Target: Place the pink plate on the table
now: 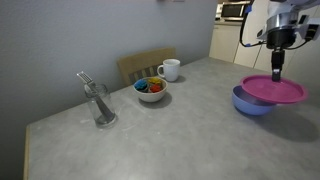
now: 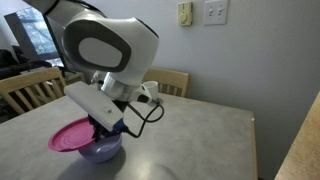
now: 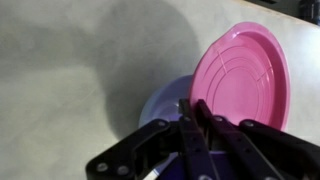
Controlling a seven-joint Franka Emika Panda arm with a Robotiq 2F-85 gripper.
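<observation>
One pink plate [image 1: 287, 90] is all you are handling, and it is not on the table [image 1: 190, 135] yet. It lies across the top of a blue bowl [image 1: 248, 103] near the table's edge and overhangs the bowl on one side. In an exterior view the pink plate [image 2: 68, 135] looks tilted, its free edge sticking out past the blue bowl [image 2: 102, 152] and clear of the tabletop.

Your gripper [image 3: 190, 104] comes down onto the plate's rim, on the part that sits over the bowl. In the wrist view its fingers [image 3: 205, 128] are drawn almost together with the edge of the rim running in between them, so you are pinching the plate by its rim. Whether the plate's weight rests on the bowl or hangs from your grip cannot be told from these views.

Several other things stand well apart from the plate, toward the far side of the table. You have a white mug [image 1: 170, 69], just beside it a small bowl [image 1: 151, 90] of coloured pieces, and nearer the corner a clear glass [image 1: 103, 110] with a metal utensil [image 1: 86, 79] leaning in it. A wooden chair [image 1: 145, 62] stands at the table's edge behind the mug.
</observation>
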